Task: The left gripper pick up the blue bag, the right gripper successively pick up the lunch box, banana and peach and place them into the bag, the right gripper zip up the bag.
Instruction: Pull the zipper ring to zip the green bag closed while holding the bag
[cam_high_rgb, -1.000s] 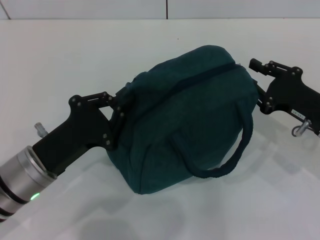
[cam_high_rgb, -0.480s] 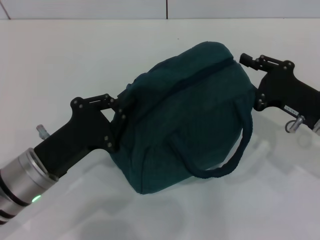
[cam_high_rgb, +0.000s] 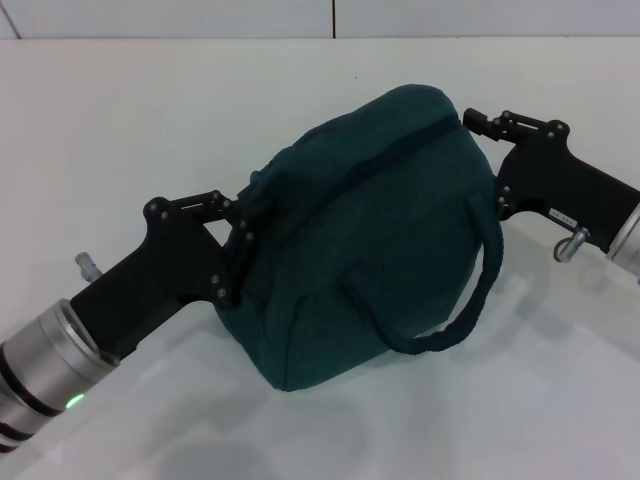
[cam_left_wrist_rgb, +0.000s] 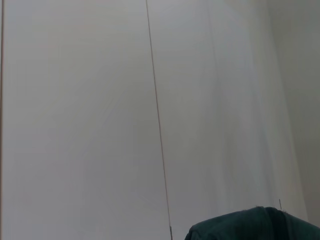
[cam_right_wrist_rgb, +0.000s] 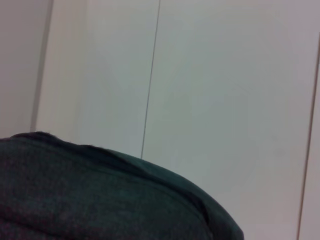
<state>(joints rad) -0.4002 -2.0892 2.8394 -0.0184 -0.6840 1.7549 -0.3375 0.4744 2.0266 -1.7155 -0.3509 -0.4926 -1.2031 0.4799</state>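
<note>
The blue bag (cam_high_rgb: 370, 240) hangs just above the white table, its zipper (cam_high_rgb: 400, 150) running closed across the top and one loop handle (cam_high_rgb: 470, 310) drooping at the front. My left gripper (cam_high_rgb: 247, 212) is shut on the bunched fabric at the bag's left end. My right gripper (cam_high_rgb: 485, 150) sits against the bag's right end by the end of the zipper; the bag hides its lower fingertip. Bag fabric also fills a corner of the left wrist view (cam_left_wrist_rgb: 255, 225) and the right wrist view (cam_right_wrist_rgb: 100, 200). The lunch box, banana and peach are out of view.
The white table (cam_high_rgb: 150, 110) spreads all around the bag, with a pale wall behind it. A small metal fitting (cam_high_rgb: 570, 245) hangs under the right wrist.
The right gripper has moved left and slightly up, closing in on the bag's right end. The bag has shifted a little; the left gripper holds as before.
</note>
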